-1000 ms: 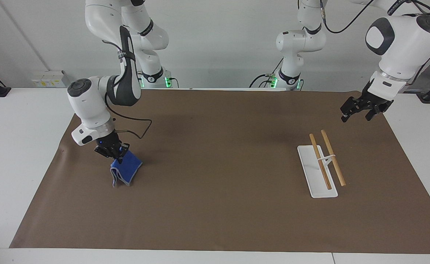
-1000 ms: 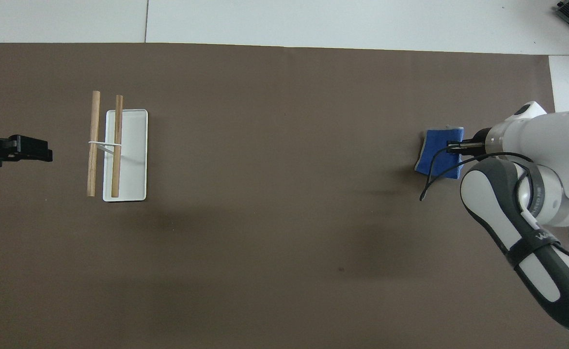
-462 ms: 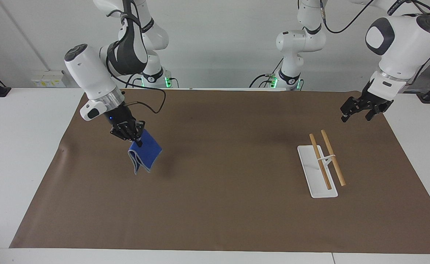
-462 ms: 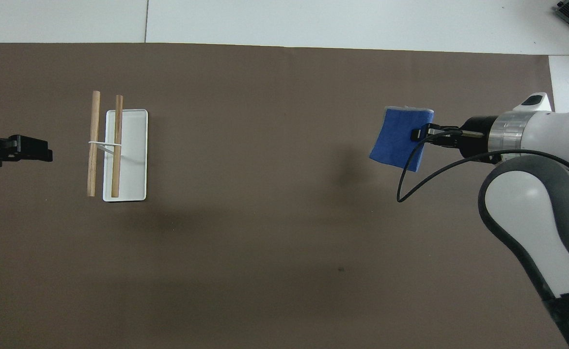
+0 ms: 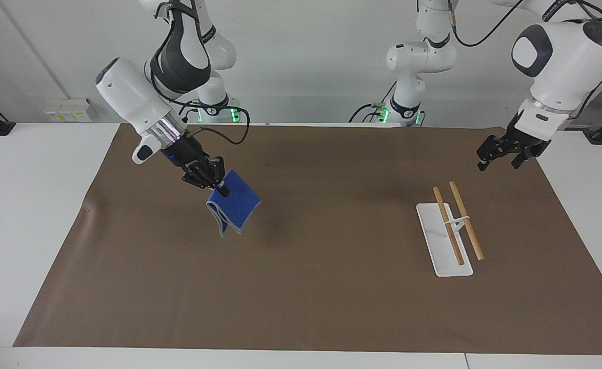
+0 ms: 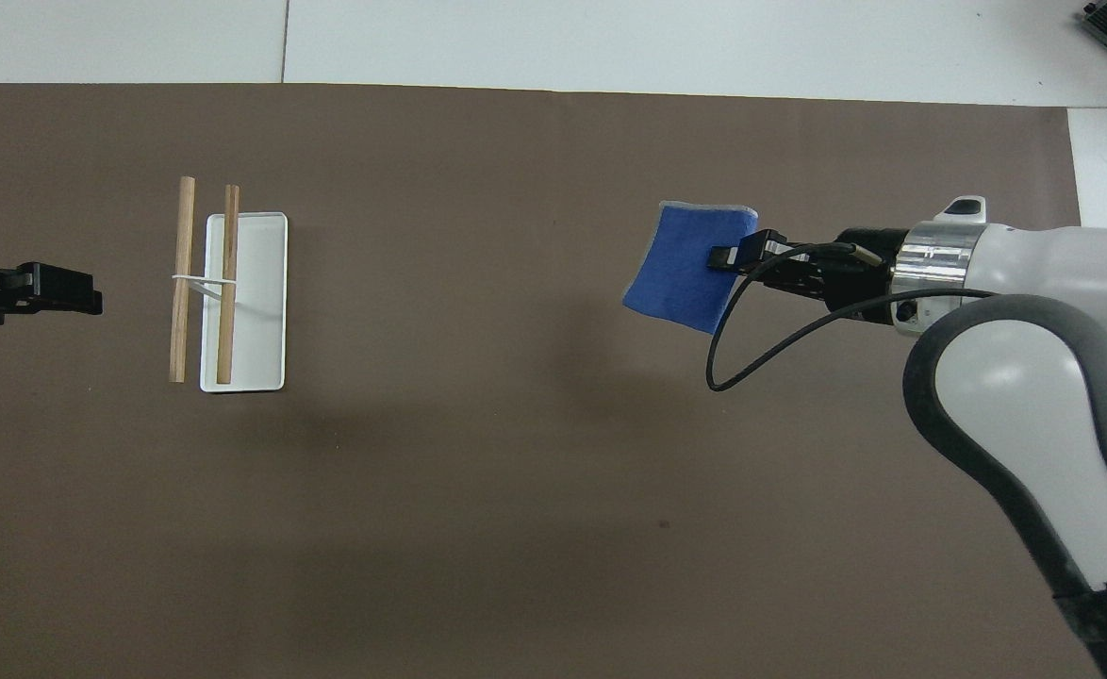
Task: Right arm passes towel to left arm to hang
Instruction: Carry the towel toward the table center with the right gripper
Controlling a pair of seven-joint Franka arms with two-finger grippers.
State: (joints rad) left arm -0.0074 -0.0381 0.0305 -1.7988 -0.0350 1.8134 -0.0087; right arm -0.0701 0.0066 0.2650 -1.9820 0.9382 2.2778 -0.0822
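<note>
Blue towel [image 5: 234,209] hangs pinched in my right gripper [image 5: 218,185] over the mat [image 5: 332,307]; I carry it up and across toward my spread, waiting left gripper [image 5: 497,161].

From my console I see a bright-blue folded cloth towel [image 5: 235,204] edged in thin grey, plain and without pattern. The white jointed right arm [image 5: 142,110] carries dark grey panels, a silver wrist collar and a small blue light above its black two-finger right gripper [image 5: 222,188]. The left arm [image 5: 562,56] is white with dark grey joint caps, ending in a black left gripper [image 5: 497,163]. A plain matte-brown paper mat [image 5: 311,307] covers the white table [image 5: 29,205]. The flat white rack base [image 5: 437,246] bears two pale tan wooden rods [image 5: 466,220]. Green lights glow at both arm bases.
</note>
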